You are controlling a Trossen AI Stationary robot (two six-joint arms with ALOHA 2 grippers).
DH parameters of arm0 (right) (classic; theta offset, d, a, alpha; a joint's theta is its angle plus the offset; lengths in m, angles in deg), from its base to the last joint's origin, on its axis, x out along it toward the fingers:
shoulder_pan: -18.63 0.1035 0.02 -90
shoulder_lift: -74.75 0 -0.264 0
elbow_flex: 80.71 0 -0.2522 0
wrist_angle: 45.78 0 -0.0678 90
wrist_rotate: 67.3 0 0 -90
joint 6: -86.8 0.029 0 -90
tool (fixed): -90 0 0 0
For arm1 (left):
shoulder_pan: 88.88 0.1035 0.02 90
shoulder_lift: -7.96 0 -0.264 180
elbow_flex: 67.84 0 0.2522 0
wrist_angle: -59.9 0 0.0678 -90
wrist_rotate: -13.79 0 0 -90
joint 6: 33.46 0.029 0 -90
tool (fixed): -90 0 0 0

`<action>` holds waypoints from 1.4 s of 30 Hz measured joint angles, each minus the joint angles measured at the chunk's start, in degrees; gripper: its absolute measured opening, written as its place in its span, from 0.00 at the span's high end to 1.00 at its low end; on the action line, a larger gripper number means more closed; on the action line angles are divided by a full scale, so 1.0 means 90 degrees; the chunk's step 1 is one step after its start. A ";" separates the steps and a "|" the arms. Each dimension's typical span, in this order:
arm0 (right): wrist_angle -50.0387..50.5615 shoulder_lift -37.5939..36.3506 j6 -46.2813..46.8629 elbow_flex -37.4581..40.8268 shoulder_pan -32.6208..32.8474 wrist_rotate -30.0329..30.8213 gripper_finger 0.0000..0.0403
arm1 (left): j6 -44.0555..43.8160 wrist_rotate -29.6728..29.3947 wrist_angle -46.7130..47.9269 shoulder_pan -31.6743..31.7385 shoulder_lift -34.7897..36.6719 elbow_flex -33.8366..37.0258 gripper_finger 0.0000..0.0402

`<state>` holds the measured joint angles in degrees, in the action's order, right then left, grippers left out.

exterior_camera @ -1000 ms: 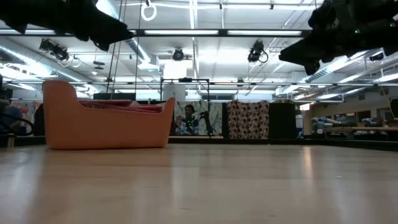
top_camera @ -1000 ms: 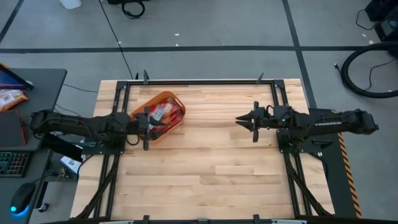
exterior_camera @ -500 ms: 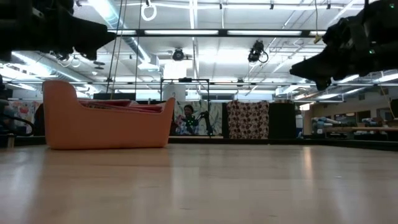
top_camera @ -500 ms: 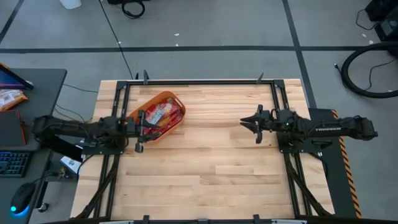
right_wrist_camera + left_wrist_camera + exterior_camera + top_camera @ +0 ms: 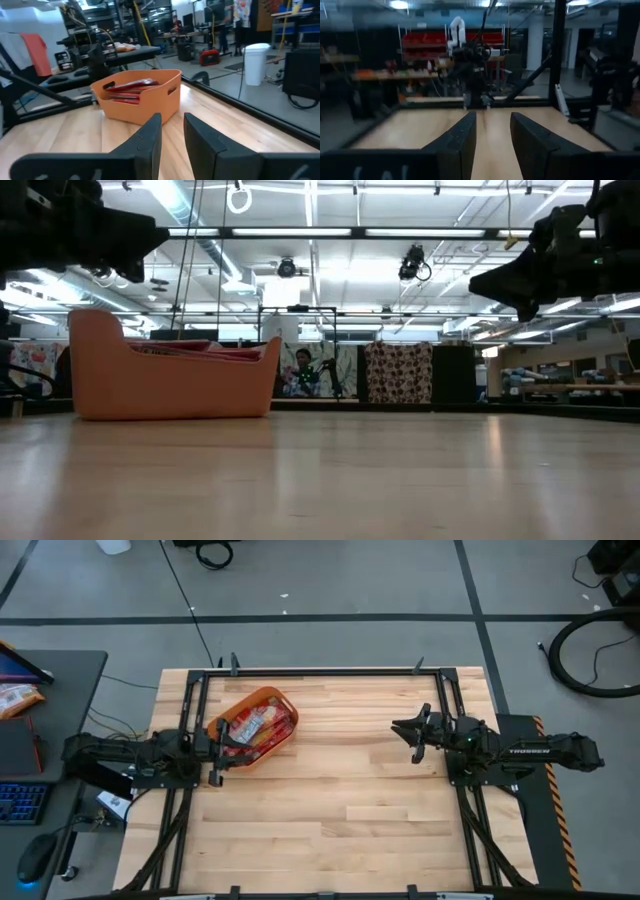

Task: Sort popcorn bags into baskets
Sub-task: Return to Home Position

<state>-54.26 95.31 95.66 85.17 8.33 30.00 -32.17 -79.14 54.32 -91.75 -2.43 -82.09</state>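
Popcorn bags (image 5: 256,726) are being contained in the orange basket (image 5: 270,692), just beside the left gripper (image 5: 216,750) and well apart from the right gripper (image 5: 413,732). Both grippers are being held parted and empty.

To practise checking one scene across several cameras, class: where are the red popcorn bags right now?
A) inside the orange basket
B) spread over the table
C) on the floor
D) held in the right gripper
A: the right wrist view shows the popcorn bags lying inside the orange basket, and the right gripper is open with nothing between its fingers.
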 joint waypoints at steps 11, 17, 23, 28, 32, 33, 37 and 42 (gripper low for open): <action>0.0000 0.0004 0.0000 0.0000 0.0002 0.0054 0.78 | -0.2271 0.0003 0.0242 0.0000 -0.0008 0.0002 0.69; 0.0000 0.0005 0.0000 0.0000 0.0002 0.0054 0.78 | -0.2239 0.0003 0.0246 0.0000 -0.0010 0.0002 0.69; 0.0003 0.0005 0.0000 0.0000 0.0002 0.0054 0.78 | -0.2240 0.0001 0.0243 0.0000 -0.0010 0.0004 0.69; 0.0003 0.0005 0.0000 0.0000 0.0002 0.0054 0.78 | -0.2241 0.0001 0.0243 0.0000 -0.0010 0.0004 0.69; 0.0003 0.0005 0.0000 0.0000 0.0002 0.0054 0.78 | -0.2239 0.0001 0.0243 0.0000 -0.0010 0.0004 0.69; 0.0003 0.0005 0.0000 0.0000 0.0002 0.0054 0.78 | -0.2241 0.0001 0.0243 0.0000 -0.0010 0.0004 0.69; 0.0003 0.0005 0.0000 0.0000 0.0002 0.0054 0.78 | -0.2239 0.0001 0.0244 0.0000 -0.0010 0.0007 0.69; 0.0003 0.0005 0.0000 0.0000 0.0002 0.0054 0.78 | -0.2238 0.0001 0.0243 0.0000 -0.0010 0.0007 0.69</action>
<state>-54.23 95.35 95.66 85.17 8.35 30.49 -52.31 -79.13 56.51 -91.75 -2.52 -82.03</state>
